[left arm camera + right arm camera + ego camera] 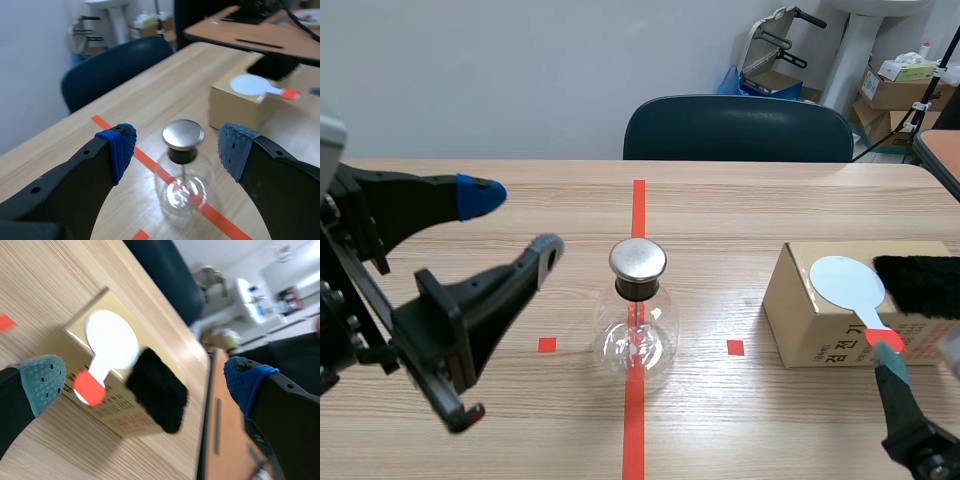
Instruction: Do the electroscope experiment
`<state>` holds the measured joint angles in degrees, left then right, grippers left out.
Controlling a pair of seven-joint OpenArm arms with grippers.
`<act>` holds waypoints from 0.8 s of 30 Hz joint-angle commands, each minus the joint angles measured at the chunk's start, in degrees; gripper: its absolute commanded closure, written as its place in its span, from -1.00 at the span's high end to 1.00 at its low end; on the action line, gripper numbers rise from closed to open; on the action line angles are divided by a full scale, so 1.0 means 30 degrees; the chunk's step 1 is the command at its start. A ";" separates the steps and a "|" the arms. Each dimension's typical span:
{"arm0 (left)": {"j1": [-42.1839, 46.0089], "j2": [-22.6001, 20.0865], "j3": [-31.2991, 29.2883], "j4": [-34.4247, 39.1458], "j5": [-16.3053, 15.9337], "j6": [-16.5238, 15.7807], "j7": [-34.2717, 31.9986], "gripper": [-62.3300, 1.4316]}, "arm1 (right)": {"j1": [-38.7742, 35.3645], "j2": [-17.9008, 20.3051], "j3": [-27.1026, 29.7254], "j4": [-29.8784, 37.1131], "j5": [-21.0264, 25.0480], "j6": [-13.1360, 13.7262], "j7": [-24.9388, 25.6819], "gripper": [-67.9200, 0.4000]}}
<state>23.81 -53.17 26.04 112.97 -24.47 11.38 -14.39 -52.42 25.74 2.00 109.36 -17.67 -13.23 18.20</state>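
- The electroscope [638, 318], a clear glass flask with a metal cap [638, 258] on a dark collar, stands upright in the middle of the desk [770, 205]. It sits right on the long orange-red tape line, which looks like its set station. A thin rod hangs inside the flask from the cap.
- The left pincer [515, 222] hangs open and empty above the desk on the left-edge side of the flask, touching nothing. From its own camera the cap shows between the two spread blue pads. That suggests it is lined up on the flask, perhaps to steady it, though I cannot be sure of the intent.
- A cardboard box [798, 322] sits toward the desk's right edge and serves as a stand. On its top lie a white paddle [847, 280] with an orange-red handle end and, just beside it on the right-edge side, a black cloth [920, 285]. My guess is that these are the charging pair, kept raised so the handle is easy to pinch.
- The right pincer [146, 379] is open and holds nothing. It hovers above the box on its near side, with paddle and cloth showing between its fingers.
- A judgement: the paddle has not been picked up, so the experiment is at its start.
- The handle and the cloth lie close together, which could crowd a grasp. The desk between box and flask carries only small tape squares.
- A dark chair [738, 128] stands beyond the far edge, with boxes and clutter beyond the far right corner.
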 commanded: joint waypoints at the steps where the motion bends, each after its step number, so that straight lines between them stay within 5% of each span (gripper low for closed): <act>1: 0.0714 0.0845 -0.0605 0.0219 -0.0044 0.0029 -0.0255 0.22 | 0.0124 0.0342 0.0240 0.0328 0.0758 0.0954 0.0189 1.00; 7: 0.2616 0.3031 -0.3730 0.0219 -0.0036 -0.0007 -0.0262 0.22 | 0.0503 0.1013 0.1129 0.1472 0.3643 0.4299 -0.0066 1.00; 11: 0.3723 0.3526 -0.4641 0.0219 -0.0036 -0.0051 -0.0488 0.22 | 0.0831 0.1559 0.2164 0.1501 0.5472 0.7650 0.0109 1.00; 14: 0.4634 0.3519 -0.4707 0.0219 -0.0036 -0.0124 -0.1188 0.22 | 0.1319 0.1588 0.2681 0.1494 0.5625 1.0178 0.0073 1.00; 24: 0.7708 0.3366 -0.4969 0.0219 0.0153 -0.0168 -0.4350 0.22 | 0.2455 0.1574 0.2725 0.1494 0.5610 1.4651 0.0189 1.00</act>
<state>46.85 -43.05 11.35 112.97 -24.25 10.90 -26.20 -45.54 30.17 10.11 113.62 -1.26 30.94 18.13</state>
